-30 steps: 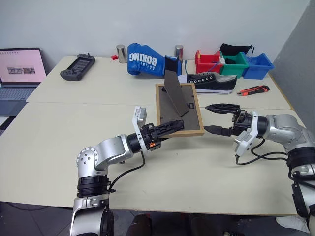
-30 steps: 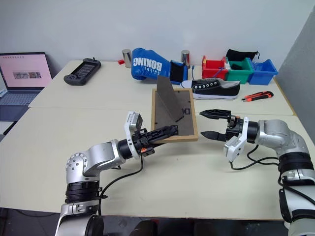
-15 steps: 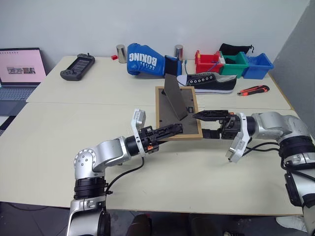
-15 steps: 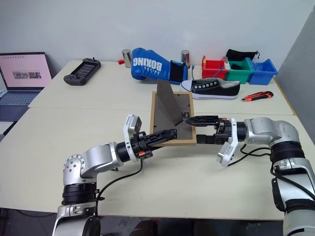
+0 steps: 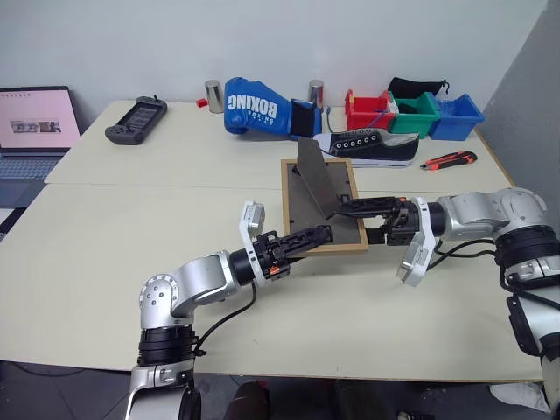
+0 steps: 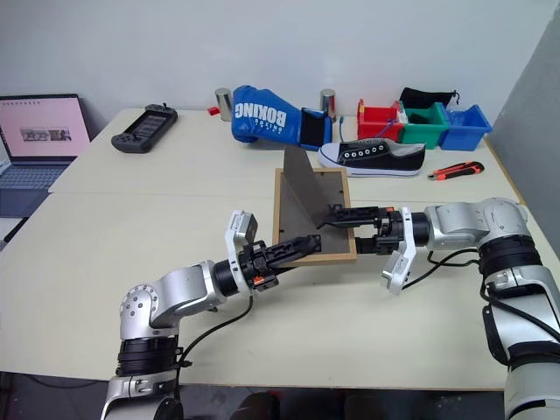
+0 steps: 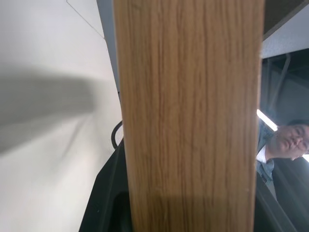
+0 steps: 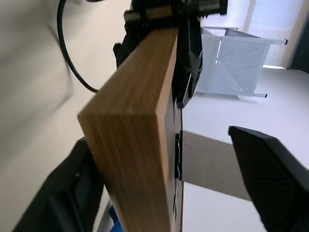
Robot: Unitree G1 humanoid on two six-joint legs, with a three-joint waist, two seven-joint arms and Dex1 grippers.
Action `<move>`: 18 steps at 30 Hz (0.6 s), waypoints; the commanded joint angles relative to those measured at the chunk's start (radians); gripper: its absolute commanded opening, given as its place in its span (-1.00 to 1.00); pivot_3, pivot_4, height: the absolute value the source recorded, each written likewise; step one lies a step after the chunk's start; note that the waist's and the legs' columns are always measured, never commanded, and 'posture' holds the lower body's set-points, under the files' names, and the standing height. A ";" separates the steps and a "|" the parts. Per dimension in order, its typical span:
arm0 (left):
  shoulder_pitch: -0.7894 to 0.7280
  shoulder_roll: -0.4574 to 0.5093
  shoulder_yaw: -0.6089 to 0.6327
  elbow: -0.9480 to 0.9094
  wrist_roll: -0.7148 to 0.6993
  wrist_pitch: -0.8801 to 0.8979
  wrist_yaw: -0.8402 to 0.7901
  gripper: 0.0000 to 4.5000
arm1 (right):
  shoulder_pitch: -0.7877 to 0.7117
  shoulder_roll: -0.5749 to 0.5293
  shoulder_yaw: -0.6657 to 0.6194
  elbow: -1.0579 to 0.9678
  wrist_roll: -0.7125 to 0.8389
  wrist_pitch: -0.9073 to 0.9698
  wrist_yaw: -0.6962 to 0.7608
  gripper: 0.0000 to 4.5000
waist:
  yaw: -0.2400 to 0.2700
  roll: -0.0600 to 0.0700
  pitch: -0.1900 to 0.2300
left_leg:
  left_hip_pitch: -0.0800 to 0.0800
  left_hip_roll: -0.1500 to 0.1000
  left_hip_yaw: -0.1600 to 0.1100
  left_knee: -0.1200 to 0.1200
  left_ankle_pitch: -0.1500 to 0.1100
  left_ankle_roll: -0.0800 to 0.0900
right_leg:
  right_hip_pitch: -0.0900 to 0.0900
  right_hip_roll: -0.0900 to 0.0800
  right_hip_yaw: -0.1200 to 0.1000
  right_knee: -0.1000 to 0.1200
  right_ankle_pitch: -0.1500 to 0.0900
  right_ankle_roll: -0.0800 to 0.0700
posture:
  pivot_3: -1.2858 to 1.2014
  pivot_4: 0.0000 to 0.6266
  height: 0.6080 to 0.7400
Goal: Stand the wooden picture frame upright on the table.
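On the table (image 5: 105, 262), from left to right, there is one laptop (image 5: 35, 131), one black controller (image 5: 136, 120), one blue boxing glove (image 5: 258, 107), two metal cans (image 5: 213, 94), one black shoe (image 5: 372, 147) and three coloured bins (image 5: 411, 114). One wooden picture frame (image 5: 302, 188) hangs lifted above the middle, back side up. The left gripper (image 5: 311, 238) is clamped on its near edge. The right gripper (image 5: 354, 219) stands with fingers wide around its right edge.

Bare table (image 5: 105, 262) nearside; shoe (image 5: 372, 146) and boxing glove (image 5: 258, 109) crowd behind.

The pale table (image 5: 105, 262) carries a boxing glove (image 5: 255, 108), sneaker (image 5: 372, 147), utility knife (image 5: 450, 160) and bins (image 5: 411, 114).
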 commanded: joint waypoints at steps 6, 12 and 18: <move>0.021 -0.007 -0.005 -0.058 -0.028 -0.012 -0.009 -0.41 | -0.033 -0.031 0.038 -0.031 -0.083 0.029 -0.146 -0.24 | -0.001 0.000 0.000 | 0.000 0.000 0.000 0.000 0.000 0.000 | 0.000 0.000 0.000 0.000 0.000 0.000 | 0.03 -0.52 1.00; 0.034 -0.002 -0.013 -0.071 -0.028 -0.019 -0.017 -0.41 | -0.045 -0.056 0.074 -0.038 -0.116 0.044 -0.234 -0.41 | 0.000 0.000 0.000 | 0.000 0.000 0.000 0.000 0.000 0.000 | 0.000 0.000 0.000 0.000 0.000 0.000 | 0.03 -0.52 1.00; 0.032 0.050 -0.043 -0.082 -0.028 -0.006 -0.040 -0.41 | -0.049 -0.072 0.112 -0.055 -0.131 0.059 -0.295 -0.41 | 0.000 0.000 0.000 | 0.000 0.000 0.000 0.000 0.000 0.000 | 0.000 0.000 0.000 0.000 0.000 0.000 | 0.03 -0.52 1.00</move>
